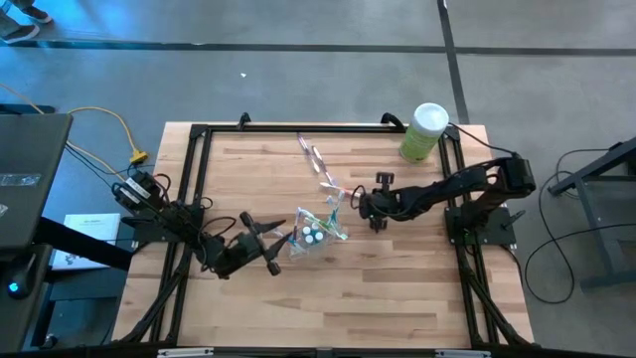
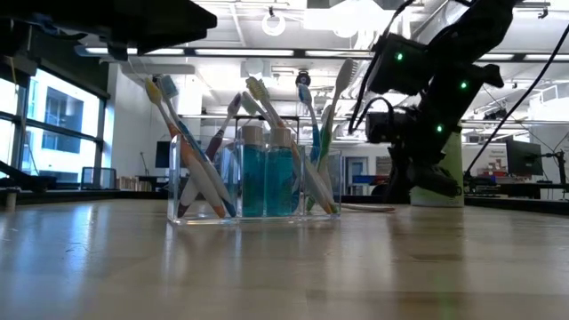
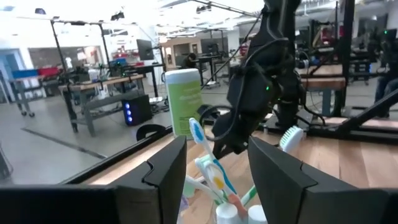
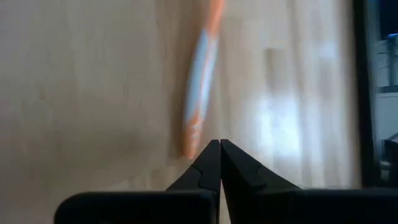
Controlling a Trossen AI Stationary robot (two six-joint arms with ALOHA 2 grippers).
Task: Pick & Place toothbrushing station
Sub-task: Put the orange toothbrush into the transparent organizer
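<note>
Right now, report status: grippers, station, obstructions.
Left gripper open beside the clear cup. Right gripper shut, empty, over a loose toothbrush. Green canister stands clear.

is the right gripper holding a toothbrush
No: the right gripper is shut on nothing, and the toothbrush lies loose on the table just ahead.

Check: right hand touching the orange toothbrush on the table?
Cannot tell. Right wrist view: right hand, fingers shut, tip meets the orange toothbrush's end in the picture; height unclear.

I see the cup (image 1: pixel 316 235) at the table's (image 1: pixel 397 298) centre, loose toothbrushes (image 1: pixel 316 159) above it, canister (image 1: pixel 424 131) upper right.
</note>
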